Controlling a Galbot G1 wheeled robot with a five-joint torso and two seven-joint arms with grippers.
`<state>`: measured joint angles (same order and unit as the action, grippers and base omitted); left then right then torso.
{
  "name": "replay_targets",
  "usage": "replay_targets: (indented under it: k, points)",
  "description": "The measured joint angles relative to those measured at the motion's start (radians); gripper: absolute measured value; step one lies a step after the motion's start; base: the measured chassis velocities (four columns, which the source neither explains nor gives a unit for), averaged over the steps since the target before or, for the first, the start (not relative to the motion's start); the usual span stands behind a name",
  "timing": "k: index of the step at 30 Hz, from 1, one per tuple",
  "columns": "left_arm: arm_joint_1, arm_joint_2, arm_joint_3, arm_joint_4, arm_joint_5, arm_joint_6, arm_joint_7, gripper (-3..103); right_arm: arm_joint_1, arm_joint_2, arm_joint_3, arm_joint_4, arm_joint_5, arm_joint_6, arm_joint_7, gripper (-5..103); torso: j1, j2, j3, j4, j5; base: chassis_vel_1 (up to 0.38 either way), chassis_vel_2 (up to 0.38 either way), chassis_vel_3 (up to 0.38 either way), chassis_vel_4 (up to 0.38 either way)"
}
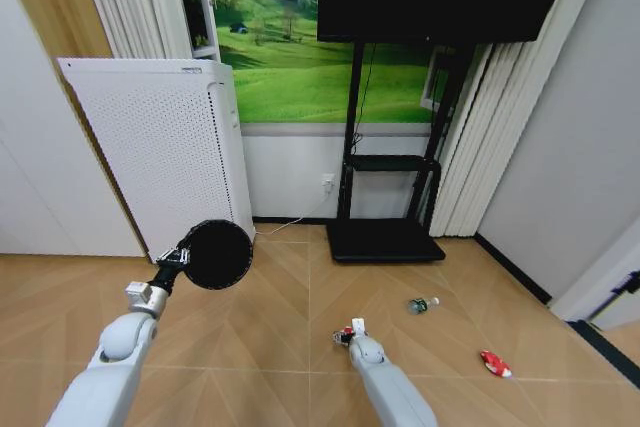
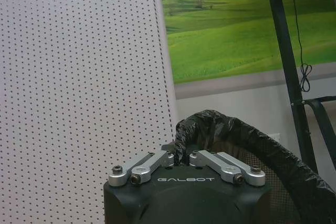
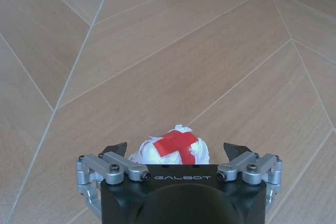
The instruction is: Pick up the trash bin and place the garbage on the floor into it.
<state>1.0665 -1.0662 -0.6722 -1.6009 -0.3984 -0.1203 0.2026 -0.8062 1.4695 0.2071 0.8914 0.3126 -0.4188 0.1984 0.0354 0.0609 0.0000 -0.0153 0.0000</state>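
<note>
Right gripper (image 3: 178, 157): low over the wooden floor (image 3: 105, 66), fingers spread wide, gripping nothing.
Wrapper (image 3: 173, 148): one, red-and-white, crumpled, between the open fingers; no clear long axis.
Bottle (image 1: 422, 304): one, lying on its side beyond and right of that gripper.
Red packet (image 1: 494, 363): one, flat, farther right.
Left gripper (image 2: 180, 157): clamped on the liner rim.
Trash bin (image 1: 218, 254): one, lifted, mouth tipped toward the head camera.
White appliance (image 2: 79, 77): just behind; its perforations show in the left wrist view.

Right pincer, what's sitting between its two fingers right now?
The right pincer is open around the red-and-white wrapper, lying on the bare wood floor, seen from the right wrist.
</note>
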Motion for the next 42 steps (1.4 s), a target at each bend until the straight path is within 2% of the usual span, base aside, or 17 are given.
replay_targets:
  k: [6, 17, 18, 21, 24, 26, 27, 29, 30, 32, 34, 35, 36, 37, 39, 42]
  points:
    - [-0.006, -0.008, 0.011, 0.016, -0.012, -0.002, 0.038, 7, 0.006, 0.013, 0.016, -0.029, 0.007, -0.003, 0.000, 100, 0.000, 0.000, 0.000, 0.0001, 0.0000, 0.000, 0.000, 0.000, 0.000]
    - [-0.021, -0.004, 0.023, 0.019, -0.011, -0.002, 0.042, 7, 0.020, 0.021, 0.040, -0.065, -0.001, 0.008, 0.004, 100, 0.000, 0.000, 0.000, 0.0001, 0.0000, 0.000, 0.000, 0.000, 0.000]
    - [-0.022, -0.004, 0.022, 0.019, -0.011, -0.002, 0.042, 7, 0.022, 0.022, 0.040, -0.069, -0.003, 0.009, 0.006, 102, 0.000, 0.000, 0.000, 0.0001, 0.0000, 0.000, 0.000, 0.000, 0.000]
    - [-0.019, -0.003, 0.016, 0.017, -0.011, -0.002, 0.042, 7, 0.025, 0.025, 0.044, -0.085, -0.023, 0.016, 0.012, 88, 0.000, 0.000, 0.000, 0.0001, 0.0001, 0.000, 0.000, 0.000, 0.000]
    - [-0.017, -0.003, 0.014, 0.015, -0.011, -0.002, 0.042, 7, 0.025, 0.025, 0.045, -0.087, -0.030, 0.016, 0.012, 83, 0.000, 0.000, 0.000, 0.0001, 0.0000, 0.000, 0.000, 0.000, 0.000]
    - [-0.018, 0.000, 0.012, 0.011, -0.011, -0.002, 0.041, 7, 0.016, 0.024, 0.047, -0.087, -0.042, 0.024, 0.009, 72, 0.000, 0.000, 0.000, 0.0001, 0.0001, 0.000, 0.000, 0.000, 0.000]
    - [-0.018, 0.000, 0.012, 0.011, -0.011, -0.002, 0.041, 7, 0.016, 0.024, 0.047, -0.087, -0.042, 0.024, 0.009, 72, 0.000, 0.000, 0.000, 0.0001, 0.0001, 0.000, 0.000, 0.000, 0.000]
    - [-0.019, 0.003, 0.012, 0.008, -0.014, 0.002, 0.039, 7, 0.012, 0.022, 0.055, -0.086, -0.045, 0.028, 0.005, 61, 0.000, 0.000, 0.000, 0.0001, 0.0000, 0.000, 0.000, 0.000, 0.000]
    - [-0.019, 0.003, 0.012, 0.008, -0.014, 0.002, 0.039, 7, 0.012, 0.022, 0.055, -0.086, -0.045, 0.028, 0.005, 61, 0.000, 0.000, 0.000, 0.0001, 0.0000, 0.000, 0.000, 0.000, 0.000]
    - [-0.019, 0.005, 0.012, 0.007, -0.015, 0.003, 0.039, 7, 0.008, 0.017, 0.059, -0.084, -0.047, 0.035, 0.003, 50, 0.000, 0.000, 0.000, 0.0001, 0.0001, 0.000, 0.000, 0.000, 0.000]
    - [-0.019, 0.005, 0.012, 0.007, -0.015, 0.003, 0.039, 7, 0.008, 0.015, 0.059, -0.084, -0.047, 0.036, 0.003, 50, 0.000, 0.000, 0.000, 0.0002, 0.0001, 0.000, 0.000, 0.000, 0.000]
    - [-0.019, 0.005, 0.012, 0.006, -0.015, 0.003, 0.039, 7, 0.007, 0.014, 0.060, -0.083, -0.047, 0.037, 0.003, 45, 0.000, 0.000, 0.000, 0.0002, 0.0000, 0.000, 0.000, 0.000, 0.000]
    - [-0.019, 0.005, 0.012, 0.006, -0.015, 0.003, 0.039, 7, 0.007, 0.014, 0.060, -0.083, -0.047, 0.037, 0.003, 45, 0.000, 0.000, 0.000, 0.0002, 0.0000, 0.000, 0.000, 0.000, 0.000]
    - [-0.019, 0.005, 0.012, 0.006, -0.015, 0.004, 0.039, 7, 0.005, 0.010, 0.062, -0.081, -0.047, 0.039, 0.003, 37, 0.000, 0.000, 0.000, 0.0001, 0.0000, 0.000, 0.000, 0.000, 0.000]
    - [-0.019, 0.004, 0.015, 0.004, -0.015, 0.004, 0.039, 7, -0.003, 0.004, 0.065, -0.072, -0.046, 0.042, 0.003, 30, 0.000, 0.000, 0.000, 0.0002, 0.0001, 0.000, 0.000, 0.000, 0.000]
    - [-0.019, 0.003, 0.018, 0.004, -0.015, 0.005, 0.039, 7, -0.010, 0.000, 0.065, -0.064, -0.046, 0.043, 0.003, 27, 0.000, 0.000, 0.000, 0.0002, 0.0001, 0.000, 0.000, 0.000, 0.000]
